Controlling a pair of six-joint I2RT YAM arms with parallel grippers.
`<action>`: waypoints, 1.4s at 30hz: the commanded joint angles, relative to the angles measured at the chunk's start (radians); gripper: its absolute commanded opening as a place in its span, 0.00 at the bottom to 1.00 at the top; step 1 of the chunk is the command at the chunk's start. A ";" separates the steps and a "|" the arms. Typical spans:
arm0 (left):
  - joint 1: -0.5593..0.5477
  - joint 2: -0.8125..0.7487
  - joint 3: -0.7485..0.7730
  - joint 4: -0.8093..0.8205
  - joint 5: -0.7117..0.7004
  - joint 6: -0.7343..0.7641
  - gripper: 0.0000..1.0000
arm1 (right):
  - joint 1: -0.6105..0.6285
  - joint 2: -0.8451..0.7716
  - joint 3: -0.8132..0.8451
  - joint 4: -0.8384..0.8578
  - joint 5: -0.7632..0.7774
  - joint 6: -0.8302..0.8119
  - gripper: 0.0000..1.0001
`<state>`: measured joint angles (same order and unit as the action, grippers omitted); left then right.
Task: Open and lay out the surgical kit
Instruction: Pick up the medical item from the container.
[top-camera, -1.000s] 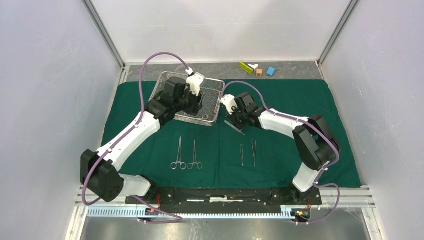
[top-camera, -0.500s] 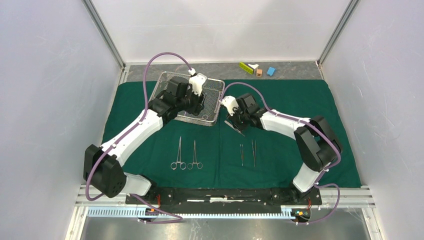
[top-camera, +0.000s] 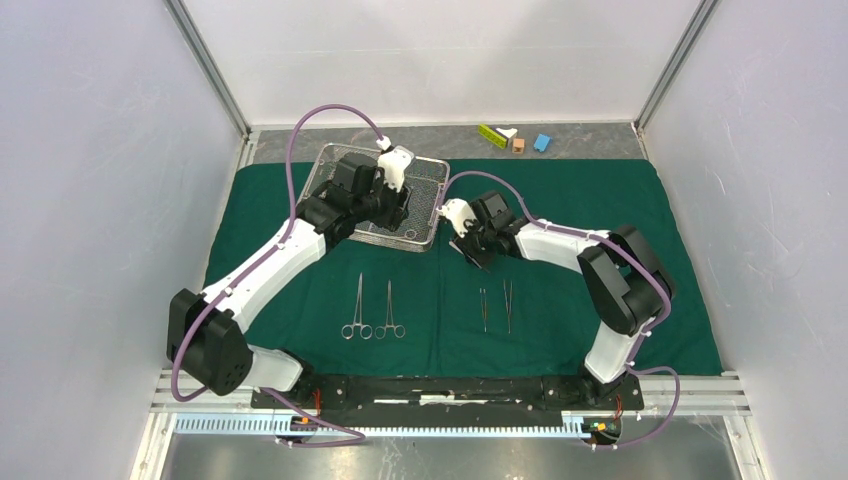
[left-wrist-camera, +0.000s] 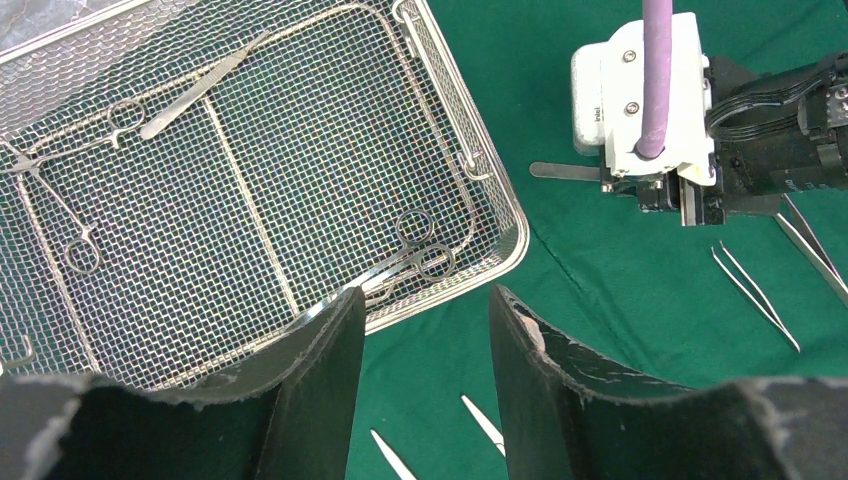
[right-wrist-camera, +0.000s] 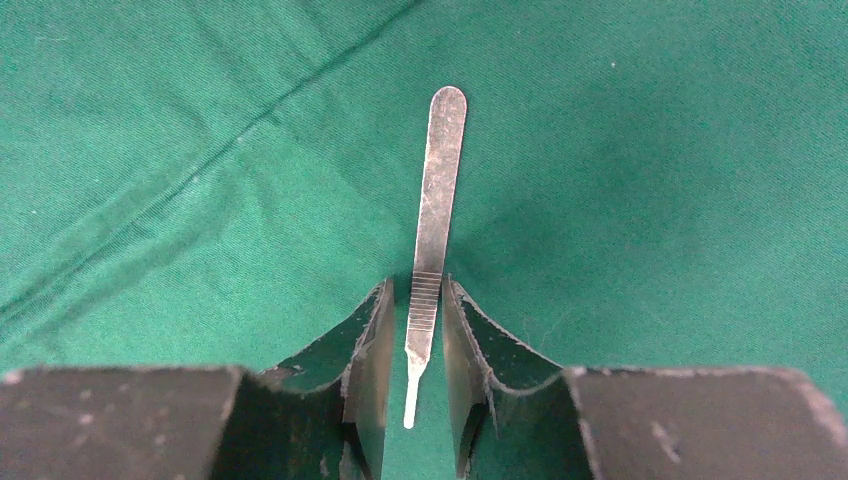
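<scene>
the green cloth (top-camera: 600, 200) lies spread flat over the table (top-camera: 590, 141), and the mesh tray (left-wrist-camera: 300, 130) stands on its far left part. the left hand (left-wrist-camera: 425, 305) hangs above the tray's near right corner, its fingers well parted with nothing between them. inside the tray, a ring-handled clamp (left-wrist-camera: 400, 265) rests in that near right corner, a second clamp (left-wrist-camera: 55, 205) lies splayed along the left side, and a slim flat tool (left-wrist-camera: 200, 85) lies slantwise toward the far wall.

the right hand (right-wrist-camera: 416, 292) is low over the cloth, just right of the tray. a flat steel handle (right-wrist-camera: 440, 180) lies on the cloth with its narrow end between the fingers and its rounded end pointing away from the wrist. the jaws stand a little apart, with a thin gap on each side of the handle, so the hand looks to be loose around it rather than gripping; whether a pad brushes the ribbed part is hard to tell from this angle.

nearer the arm bases, a pair of laid-out clamps (top-camera: 357, 300) lies side by side on the left half of the cloth, rings toward the bases. two tweezers (top-camera: 508, 305) lie side by side on the right half. some small blocks (top-camera: 517, 143) sit on the bare table beyond the cloth's far edge.
</scene>
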<state>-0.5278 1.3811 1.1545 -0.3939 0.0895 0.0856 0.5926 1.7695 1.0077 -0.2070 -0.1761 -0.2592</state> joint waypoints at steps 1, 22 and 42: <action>0.004 -0.019 -0.004 0.038 0.027 0.002 0.56 | -0.005 0.024 -0.001 0.003 -0.011 -0.020 0.31; 0.005 -0.017 0.007 0.028 0.022 0.011 0.57 | -0.029 -0.024 0.015 -0.008 -0.017 -0.022 0.00; 0.008 0.020 0.010 0.052 0.086 0.029 0.57 | -0.040 -0.135 -0.032 -0.005 -0.085 -0.044 0.01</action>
<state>-0.5247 1.3876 1.1522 -0.3862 0.1333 0.0864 0.5552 1.6627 0.9909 -0.2268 -0.2398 -0.2832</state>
